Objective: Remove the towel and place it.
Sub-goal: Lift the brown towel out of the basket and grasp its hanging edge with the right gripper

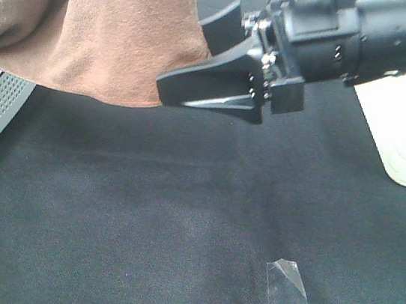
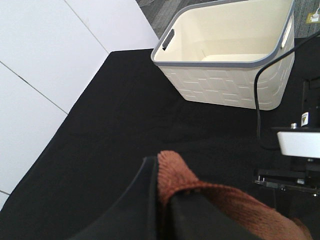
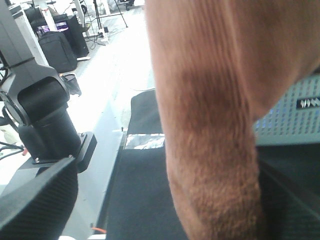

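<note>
Left tool point(image 2: 162, 185) is clamped on a fold of the brown towel point(image 1: 107, 25), which hangs over the black bench point(image 1: 142, 211). Right tool point(image 1: 181, 52) has its jaws apart, and the towel's hanging edge sits between them, so a pinch looks next.

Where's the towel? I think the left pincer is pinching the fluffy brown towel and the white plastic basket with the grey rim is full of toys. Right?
Not quite. The white plastic basket with the grey rim holds no toys: the left wrist view shows its inside bare. The left pincer is indeed pinching the fluffy brown towel.
</note>
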